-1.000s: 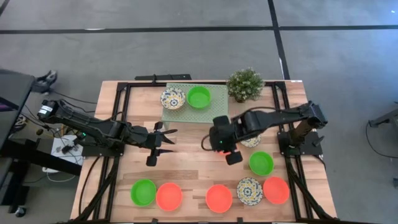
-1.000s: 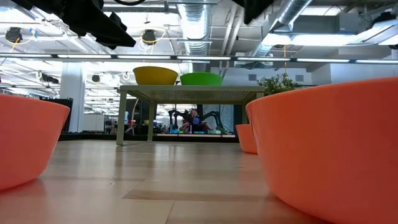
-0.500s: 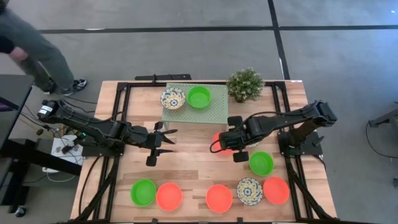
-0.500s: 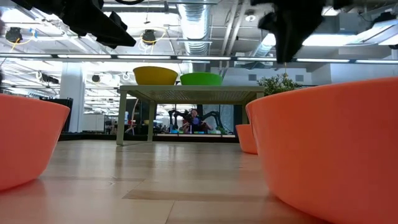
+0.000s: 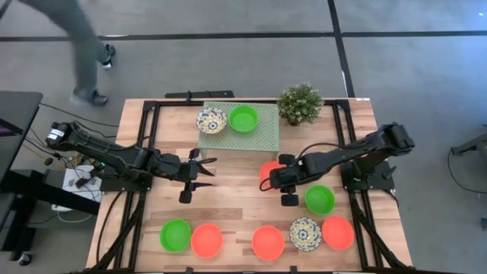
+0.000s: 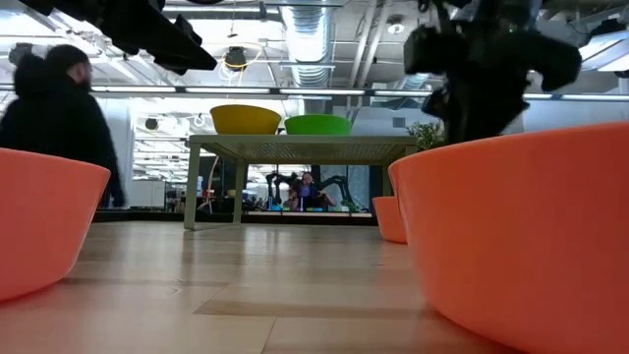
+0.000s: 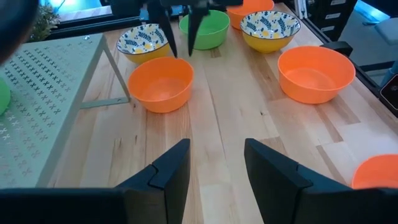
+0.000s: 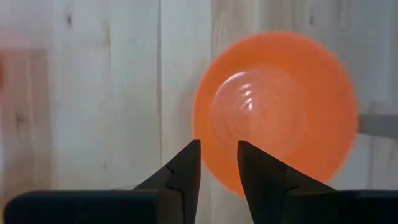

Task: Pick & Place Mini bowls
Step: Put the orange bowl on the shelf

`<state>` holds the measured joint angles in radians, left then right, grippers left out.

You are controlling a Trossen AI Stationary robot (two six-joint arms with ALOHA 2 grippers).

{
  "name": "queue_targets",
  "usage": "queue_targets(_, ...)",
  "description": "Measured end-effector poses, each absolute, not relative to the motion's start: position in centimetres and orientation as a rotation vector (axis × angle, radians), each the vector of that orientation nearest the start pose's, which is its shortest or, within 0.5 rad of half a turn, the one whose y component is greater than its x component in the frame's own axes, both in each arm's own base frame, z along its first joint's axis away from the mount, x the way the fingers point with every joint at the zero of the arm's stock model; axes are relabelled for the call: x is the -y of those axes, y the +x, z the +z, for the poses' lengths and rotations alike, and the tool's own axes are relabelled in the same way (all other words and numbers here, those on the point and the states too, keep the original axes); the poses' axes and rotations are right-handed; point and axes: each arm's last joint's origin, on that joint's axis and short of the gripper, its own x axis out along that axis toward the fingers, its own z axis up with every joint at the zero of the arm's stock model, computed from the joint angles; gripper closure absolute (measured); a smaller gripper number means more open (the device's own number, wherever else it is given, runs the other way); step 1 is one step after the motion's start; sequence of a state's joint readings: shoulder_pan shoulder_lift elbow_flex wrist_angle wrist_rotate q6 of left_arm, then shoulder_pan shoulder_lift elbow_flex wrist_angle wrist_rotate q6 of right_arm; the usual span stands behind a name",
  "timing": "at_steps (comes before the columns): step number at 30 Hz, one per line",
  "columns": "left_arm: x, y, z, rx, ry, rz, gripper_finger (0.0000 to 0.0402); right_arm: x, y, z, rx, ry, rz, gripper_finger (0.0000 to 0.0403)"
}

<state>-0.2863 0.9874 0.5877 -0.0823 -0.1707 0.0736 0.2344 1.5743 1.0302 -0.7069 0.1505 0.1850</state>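
You get bright, even ceiling light; the glossy red-orange bowl (image 8: 277, 112) under your right wrist camera shows glare and blur.

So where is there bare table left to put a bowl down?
Bare wood lies between the left claw and the right claw, down to the front row starting at the green bowl. The mat has room beside its bowls. The right front corner is crowded.

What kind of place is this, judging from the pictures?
Probably a robotics lab in a big open hall: bare ceiling ducts, a wooden table with two robot arms, and another robot rig far behind.
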Motion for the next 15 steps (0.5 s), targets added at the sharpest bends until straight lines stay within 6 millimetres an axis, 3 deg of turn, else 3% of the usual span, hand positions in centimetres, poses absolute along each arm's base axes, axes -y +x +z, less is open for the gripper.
queue_targets(6, 5.4, 20.2, 24.0, -0.456, 0.180, -0.130, 0.0248, -6.4, 29.3, 17.9, -1.298, -0.079, -0.033, 0.0302)
queue_targets(15, 5.4, 20.3, 24.0, -0.449, 0.178, -0.129, 0.0248, -5.5, 29.7, 17.4, -1.318, -0.065, -0.056, 0.0302)
